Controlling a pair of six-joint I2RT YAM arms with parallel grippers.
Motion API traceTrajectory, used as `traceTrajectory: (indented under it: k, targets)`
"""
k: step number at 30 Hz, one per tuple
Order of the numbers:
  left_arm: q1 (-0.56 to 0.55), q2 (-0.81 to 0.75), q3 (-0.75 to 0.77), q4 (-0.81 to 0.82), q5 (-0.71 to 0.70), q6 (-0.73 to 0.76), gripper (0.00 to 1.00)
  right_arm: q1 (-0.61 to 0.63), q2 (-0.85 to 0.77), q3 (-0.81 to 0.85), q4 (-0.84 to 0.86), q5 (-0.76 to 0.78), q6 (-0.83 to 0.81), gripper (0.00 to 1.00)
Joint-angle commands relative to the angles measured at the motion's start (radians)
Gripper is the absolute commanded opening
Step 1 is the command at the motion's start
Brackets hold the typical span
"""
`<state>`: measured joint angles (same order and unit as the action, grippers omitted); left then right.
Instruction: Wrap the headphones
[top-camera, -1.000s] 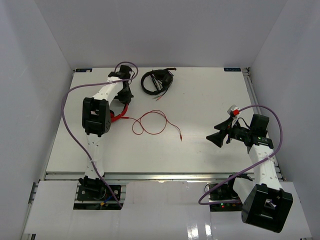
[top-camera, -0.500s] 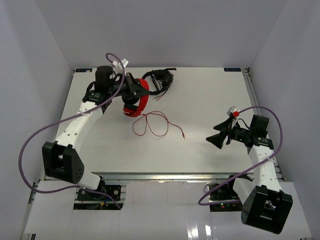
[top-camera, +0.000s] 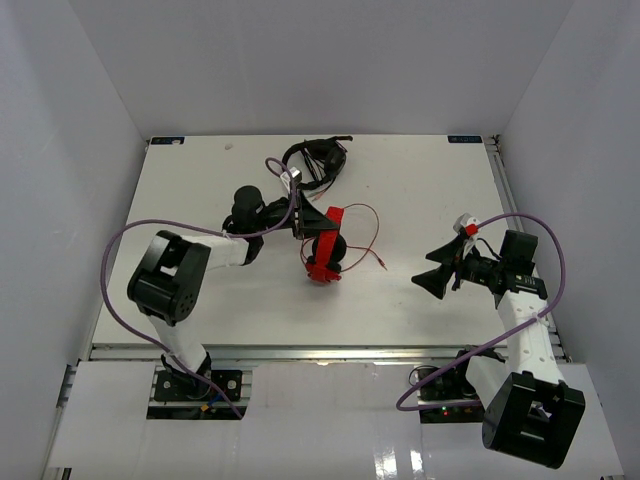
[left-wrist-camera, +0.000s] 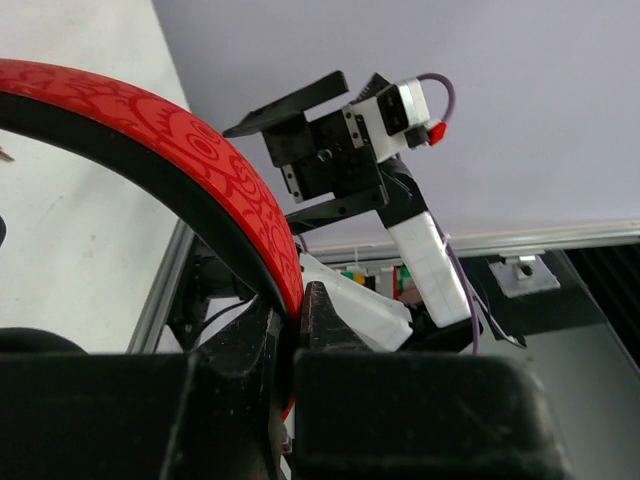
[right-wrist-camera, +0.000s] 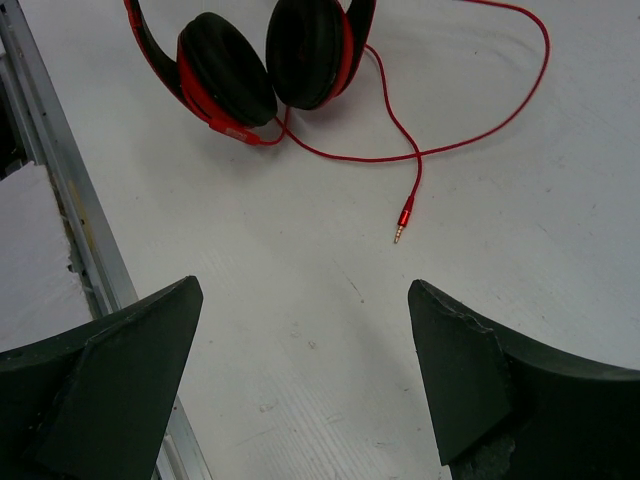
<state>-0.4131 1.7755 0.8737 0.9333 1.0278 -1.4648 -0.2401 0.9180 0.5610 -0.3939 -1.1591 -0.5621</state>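
Carried from the table's left half to its middle, the red headphones are held by the headband in the clamped left gripper. Their cable loops rightward, plug lying loose. Steadying the band while the wide-open right gripper, near the right edge, takes the plug seems wise; open table lies between.

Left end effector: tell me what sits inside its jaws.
The left end effector is shut on the headphones, pinching their red-and-black headband. The fingers cover the pinched stretch of band; the earcups show only in the other views.
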Motion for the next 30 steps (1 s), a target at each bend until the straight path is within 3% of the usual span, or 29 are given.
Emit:
traceTrajectory:
  k: [1, 10, 15, 17, 20, 22, 28, 30]
  targets:
    - [0.002, 0.051, 0.023, 0.403, 0.032, -0.195, 0.0, 0.0, -0.001, 0.029, 0.001, -0.014, -0.022, 0.9]
    - [0.06, 0.093, -0.031, 0.35, 0.094, -0.12, 0.17, -0.002, -0.004, 0.031, 0.001, -0.019, -0.022, 0.9]
    - [0.146, 0.013, -0.094, 0.222, 0.147, 0.0, 0.35, -0.002, -0.005, 0.033, -0.001, -0.022, -0.022, 0.9]
    - [0.178, -0.041, -0.095, 0.036, 0.159, 0.104, 0.41, -0.002, -0.006, 0.033, -0.002, -0.023, -0.022, 0.9]
    - [0.202, -0.115, -0.044, -0.48, 0.13, 0.47, 0.54, -0.002, -0.005, 0.033, -0.003, -0.022, -0.022, 0.9]
    - [0.212, -0.144, 0.013, -0.716, 0.088, 0.655, 0.59, -0.002, -0.007, 0.033, -0.004, -0.022, -0.024, 0.9]
    - [0.233, -0.172, 0.128, -1.154, -0.077, 0.922, 0.65, -0.004, -0.009, 0.033, -0.006, -0.022, -0.025, 0.9]
    - [0.235, -0.169, 0.162, -1.241, -0.192, 1.001, 0.66, -0.002, -0.01, 0.033, -0.006, -0.022, -0.025, 0.9]
